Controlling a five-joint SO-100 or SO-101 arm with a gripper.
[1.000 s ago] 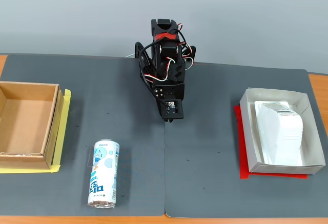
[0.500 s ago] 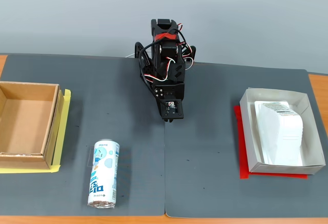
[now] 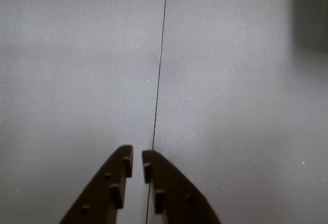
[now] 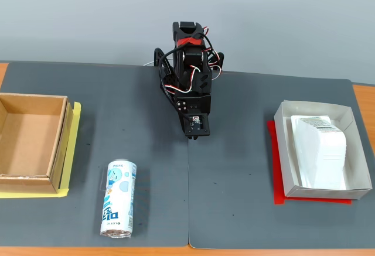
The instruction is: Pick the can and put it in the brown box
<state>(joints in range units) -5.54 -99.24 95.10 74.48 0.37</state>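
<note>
One can (image 4: 119, 198) lying flat, near brown box (image 4: 32, 142); white box (image 4: 321, 150) well apart; gripper (image 3: 137, 160) nearly closed, empty.

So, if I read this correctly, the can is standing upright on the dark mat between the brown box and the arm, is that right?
Not quite: in the fixed view the can is lying on its side, not upright. The rest holds: it rests on the dark mat, between the brown box and the arm's gripper.

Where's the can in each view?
Wrist view: the can is not in it; only grey mat and the jaws at the bottom edge.
Fixed view: the can lies on its side at lower left, right of the brown box.
Shared landmark: the mat seam, which runs down from under the arm in the fixed view.
</note>
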